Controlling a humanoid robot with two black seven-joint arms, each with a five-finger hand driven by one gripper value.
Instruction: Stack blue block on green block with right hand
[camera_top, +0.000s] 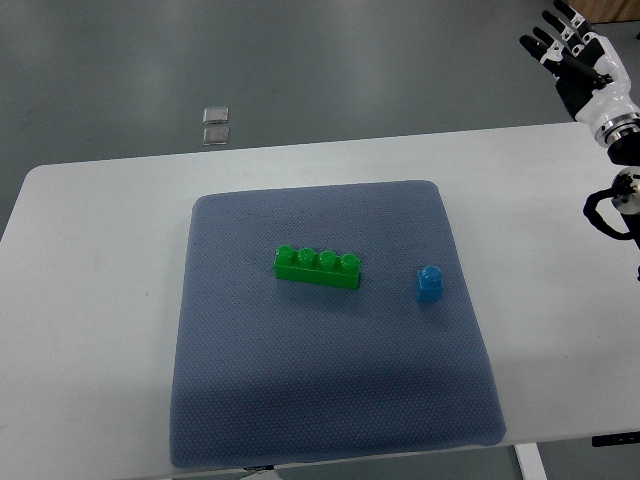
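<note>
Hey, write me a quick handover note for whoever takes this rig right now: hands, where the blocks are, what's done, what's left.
Right hand: raised at the top right corner, off the table, fingers spread, holding nothing.
Left hand: not in view.
Green block: four studs, lying mid-mat on the blue-grey mat.
Blue block: single stud, upright on the mat, right of the green one, not touching it.
Done: nothing yet.
Left: reach, grasp blue block, stack on green.
</note>
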